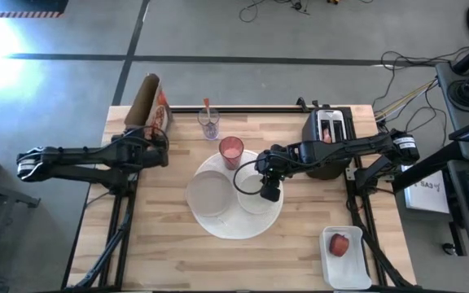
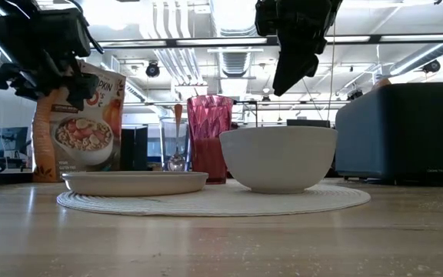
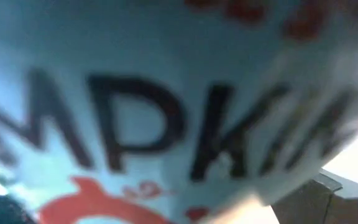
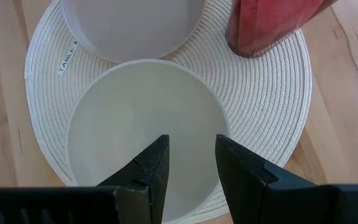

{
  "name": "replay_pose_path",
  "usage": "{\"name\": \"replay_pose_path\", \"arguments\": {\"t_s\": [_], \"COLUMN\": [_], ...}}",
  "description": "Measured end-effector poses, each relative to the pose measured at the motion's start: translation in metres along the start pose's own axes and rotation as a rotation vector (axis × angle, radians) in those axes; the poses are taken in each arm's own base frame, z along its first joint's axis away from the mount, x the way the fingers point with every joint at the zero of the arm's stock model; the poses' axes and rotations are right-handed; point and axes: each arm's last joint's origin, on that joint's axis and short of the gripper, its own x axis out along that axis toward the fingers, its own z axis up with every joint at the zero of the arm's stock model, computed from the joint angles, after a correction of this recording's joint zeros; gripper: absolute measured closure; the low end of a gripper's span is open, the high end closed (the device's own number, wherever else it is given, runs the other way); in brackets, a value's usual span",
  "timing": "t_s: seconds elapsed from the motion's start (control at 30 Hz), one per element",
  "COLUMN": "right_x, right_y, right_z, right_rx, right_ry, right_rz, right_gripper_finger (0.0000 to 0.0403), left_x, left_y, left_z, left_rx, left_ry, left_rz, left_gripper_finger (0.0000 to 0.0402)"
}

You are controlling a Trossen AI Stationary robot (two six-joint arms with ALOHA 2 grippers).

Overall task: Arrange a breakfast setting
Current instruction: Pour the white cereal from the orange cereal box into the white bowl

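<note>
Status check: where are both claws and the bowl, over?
Right claw open, empty, above bowl. Left claw at cereal box. Nothing blocking.

I count one round white mat (image 1: 218,224), two white dishes (image 1: 210,194) on it, one pink cup (image 1: 231,150), one cereal box (image 1: 155,104), one clear glass (image 1: 209,124), one red apple (image 1: 339,244), one white tray (image 1: 350,270) and one black toaster (image 1: 330,130).

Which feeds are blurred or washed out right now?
Left wrist view: cereal box fills the frame, lettering smeared out of focus. Low view: bright ceiling lights leave the arms in silhouette. High view: glare patch on the floor, top left. Right wrist view: sharp on the bowl.
</note>
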Motion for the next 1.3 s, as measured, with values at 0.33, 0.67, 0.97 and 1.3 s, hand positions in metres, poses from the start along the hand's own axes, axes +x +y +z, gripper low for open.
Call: {"name": "replay_pose_path", "arguments": {"t_s": [0.33,0.67,0.97,1.3], "right_x": [0.0,0.0,0.0,0.0], "right_y": [0.0,0.0,0.0,0.0], "right_z": [0.0,0.0,0.0,0.001], "right_rx": [0.0,0.0,0.0,0.001], "right_ry": [0.0,-0.001,-0.003,-0.009], "right_rz": [0.0,0.0,0.001,0.003], "right_gripper_finger": [0.0282,0.0282,0.0282,0.0282], "left_x": [-0.006,-0.015,-0.038,-0.076], "left_y": [-0.004,-0.007,-0.004,0.016], "left_z": [0.014,0.033,0.078,0.125], "left_rx": [0.075,0.149,0.272,0.396], "left_ry": [0.034,0.049,0.097,0.296], "left_rz": [-0.041,-0.084,-0.202,-0.503], "left_gripper_finger": [0.0245,0.0391,0.0401,0.0401]}}
